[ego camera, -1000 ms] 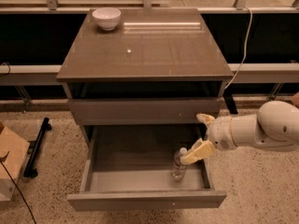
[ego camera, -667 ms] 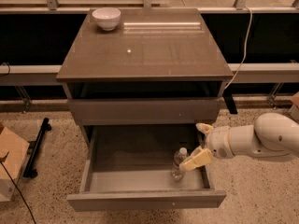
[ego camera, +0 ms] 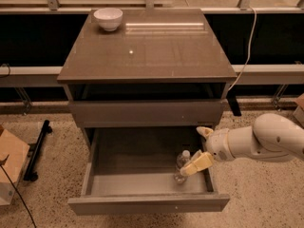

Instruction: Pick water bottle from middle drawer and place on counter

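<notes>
The water bottle, small and clear with a white cap, stands upright near the front right of the open middle drawer. My gripper reaches in from the right over the drawer's right side, just right of the bottle. It is open. Its lower finger lies against the bottle's right side and its upper finger is apart from the bottle, further back. The counter is the glossy brown top above.
A white bowl sits at the counter's back left corner. The shut drawer front lies above the open drawer. A cardboard box and a black stand are on the floor at left. A white cable hangs at right.
My arm has dropped and drawn a little left. The gripper is lower in the drawer and closer to the bottle. The bottle has not moved.
</notes>
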Robot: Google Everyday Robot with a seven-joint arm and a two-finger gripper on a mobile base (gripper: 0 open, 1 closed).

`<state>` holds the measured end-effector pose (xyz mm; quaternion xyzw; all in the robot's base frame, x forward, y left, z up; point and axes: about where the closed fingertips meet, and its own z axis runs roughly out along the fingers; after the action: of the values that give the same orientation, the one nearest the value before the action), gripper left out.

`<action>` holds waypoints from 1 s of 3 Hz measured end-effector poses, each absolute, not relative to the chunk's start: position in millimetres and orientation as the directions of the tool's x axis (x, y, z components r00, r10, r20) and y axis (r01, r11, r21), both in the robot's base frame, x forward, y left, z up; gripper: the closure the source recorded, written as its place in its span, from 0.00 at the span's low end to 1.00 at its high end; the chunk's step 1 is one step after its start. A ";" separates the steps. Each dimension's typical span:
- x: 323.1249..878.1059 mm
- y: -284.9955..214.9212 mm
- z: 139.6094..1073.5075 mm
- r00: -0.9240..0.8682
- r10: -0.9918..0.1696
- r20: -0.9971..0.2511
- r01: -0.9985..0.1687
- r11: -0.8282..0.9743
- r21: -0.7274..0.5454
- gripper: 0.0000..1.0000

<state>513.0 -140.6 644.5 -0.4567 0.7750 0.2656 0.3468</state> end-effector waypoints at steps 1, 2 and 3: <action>514.6 -143.2 616.6 -0.362 -0.489 -0.793 -0.877 0.467 0.112 0.00; 520.1 -149.4 587.0 -0.378 -0.444 -0.812 -0.866 0.480 0.141 0.00; 528.9 -153.1 556.7 -0.401 -0.407 -0.821 -0.856 0.485 0.178 0.00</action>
<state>528.9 -153.1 556.7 -0.4053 0.7792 0.3055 0.3678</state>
